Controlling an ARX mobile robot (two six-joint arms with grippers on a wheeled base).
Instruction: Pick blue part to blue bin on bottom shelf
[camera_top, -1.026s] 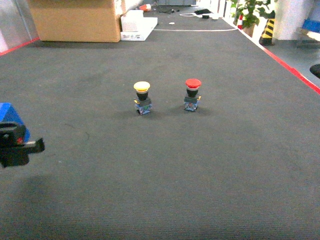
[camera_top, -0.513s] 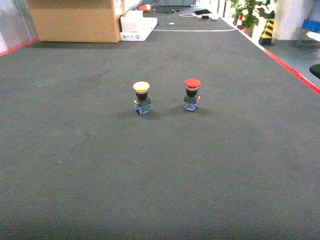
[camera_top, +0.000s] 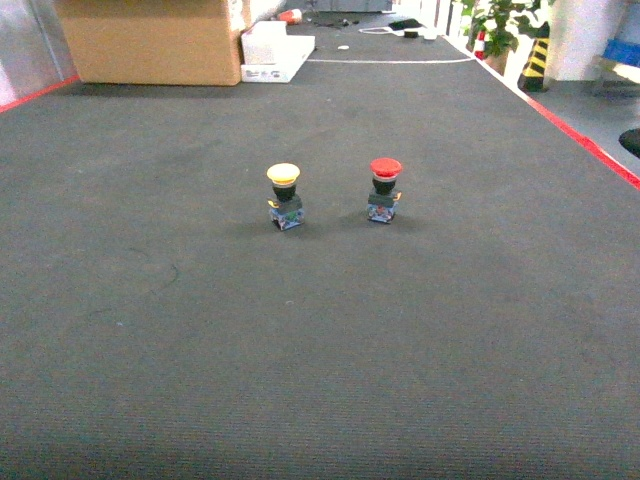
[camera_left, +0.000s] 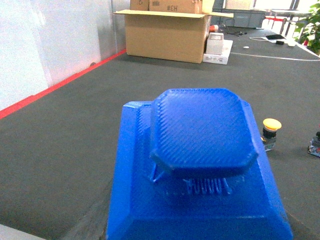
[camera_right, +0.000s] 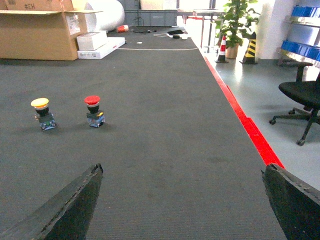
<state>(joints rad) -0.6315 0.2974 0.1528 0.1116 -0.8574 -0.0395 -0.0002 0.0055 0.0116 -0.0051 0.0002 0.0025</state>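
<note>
The blue part (camera_left: 200, 165) fills most of the left wrist view: a square sloped base with a rounded octagonal cap on top. It sits close to the camera and above the dark tabletop, held by my left gripper, whose fingers it hides. That gripper is out of the head view. My right gripper (camera_right: 182, 200) is open over bare tabletop, its two dark fingers (camera_right: 70, 210) wide apart. A steel rack with blue bins (camera_right: 304, 47) stands far off at the right edge. I cannot tell which tier is the bottom shelf.
A yellow push button (camera_top: 284, 195) and a red push button (camera_top: 384, 188) stand upright on the dark tabletop. Cardboard box (camera_top: 150, 40) and white boxes (camera_top: 275, 50) at the back. Red line (camera_right: 250, 130), office chair (camera_right: 302, 100), plant and cone on the right.
One second ago my left gripper with the blue part showed at the head view's left edge; it has since left that view. The buttons have not moved.
</note>
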